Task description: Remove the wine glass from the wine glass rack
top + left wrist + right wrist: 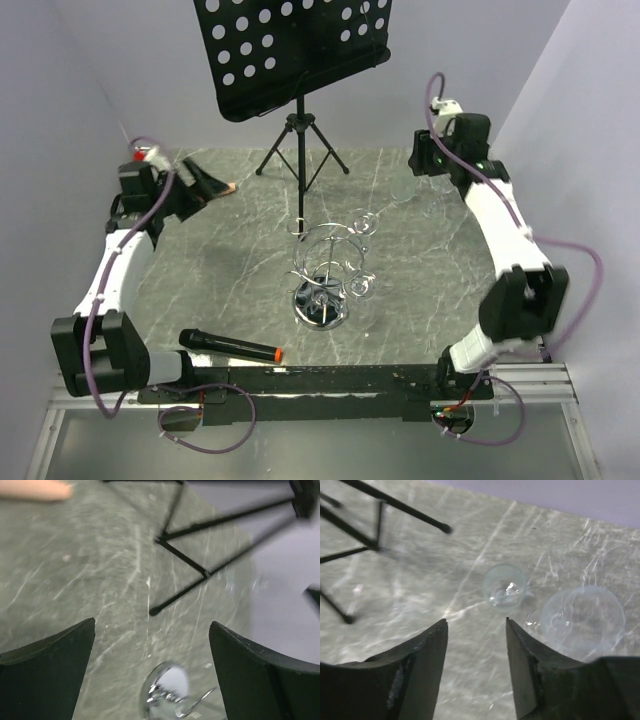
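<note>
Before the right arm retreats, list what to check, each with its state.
1. The wine glass is off the wine glass rack and on the table: ok.
2. Glass standing upright: cannot tell.
3. The right gripper is open, nothing between its fingers: ok.
4. Glass bowl clear of those fingers: cannot tell; it shows close beside one.
5. The left gripper is open and empty: ok.
6. Rack upright, other glasses hanging on it: ok.

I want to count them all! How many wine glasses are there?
3 wine glasses show: one hangs upper right on the wine glass rack, another lower right, a third is on the table before the right pincer. More may be hidden.
</note>
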Tool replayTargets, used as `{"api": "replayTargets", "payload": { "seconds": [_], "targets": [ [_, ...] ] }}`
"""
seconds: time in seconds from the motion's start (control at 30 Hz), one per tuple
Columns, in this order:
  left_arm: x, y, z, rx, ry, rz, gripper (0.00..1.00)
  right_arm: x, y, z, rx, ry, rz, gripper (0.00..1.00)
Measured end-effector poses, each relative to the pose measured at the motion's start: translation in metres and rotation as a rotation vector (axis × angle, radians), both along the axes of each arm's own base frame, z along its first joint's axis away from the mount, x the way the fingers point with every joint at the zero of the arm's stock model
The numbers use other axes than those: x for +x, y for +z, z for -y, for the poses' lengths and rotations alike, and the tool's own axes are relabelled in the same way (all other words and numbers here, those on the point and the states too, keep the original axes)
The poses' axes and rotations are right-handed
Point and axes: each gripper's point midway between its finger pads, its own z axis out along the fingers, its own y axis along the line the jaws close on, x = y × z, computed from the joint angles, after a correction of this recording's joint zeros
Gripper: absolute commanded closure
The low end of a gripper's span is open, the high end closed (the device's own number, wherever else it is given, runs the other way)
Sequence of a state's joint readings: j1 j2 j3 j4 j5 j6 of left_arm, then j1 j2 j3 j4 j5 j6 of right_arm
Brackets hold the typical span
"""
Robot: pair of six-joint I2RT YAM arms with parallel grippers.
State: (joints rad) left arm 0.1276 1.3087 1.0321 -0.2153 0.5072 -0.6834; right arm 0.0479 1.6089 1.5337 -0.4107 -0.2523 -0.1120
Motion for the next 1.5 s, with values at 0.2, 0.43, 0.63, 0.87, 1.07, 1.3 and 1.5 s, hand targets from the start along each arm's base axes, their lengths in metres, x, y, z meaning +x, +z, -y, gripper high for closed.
{"api": "replayTargets", "payload": {
  "seconds": [0.2, 0.43, 0.63, 0.87, 1.07, 1.3, 1.5],
  "targets": [
    [-0.046, 0.020, 0.043, 0.308, -0.336, 0.190, 0.00, -0.071, 0.042, -0.006, 0.042, 0.037, 0.104, 0.23],
    [-0.107, 0.026, 0.056, 0.538, -0.656, 0.383, 0.03, -0.123, 0.025, -0.015, 0.062, 0.107, 0.095, 0.17],
    [-0.129, 0.031, 0.089, 0.482, -0.814, 0.450, 0.18, -0.167, -0.015, -0.032, 0.091, 0.234, -0.007, 0.19],
    [-0.126, 0.022, 0.106, 0.364, -0.858, 0.377, 0.19, -0.192, 0.012, -0.057, 0.103, 0.428, 0.036, 0.20],
    [-0.129, 0.046, 0.120, 0.282, -0.867, 0.432, 0.28, -0.218, 0.071, -0.100, 0.126, 0.681, 0.175, 0.20],
    [-0.110, 0.035, 0.137, 0.056, -0.821, 0.281, 0.37, -0.248, 0.072, -0.149, 0.140, 0.926, 0.154, 0.19],
    [-0.098, 0.032, 0.152, -0.165, -0.802, 0.177, 0.44, -0.240, 0.057, -0.173, 0.136, 1.005, 0.087, 0.21]
  ]
}}
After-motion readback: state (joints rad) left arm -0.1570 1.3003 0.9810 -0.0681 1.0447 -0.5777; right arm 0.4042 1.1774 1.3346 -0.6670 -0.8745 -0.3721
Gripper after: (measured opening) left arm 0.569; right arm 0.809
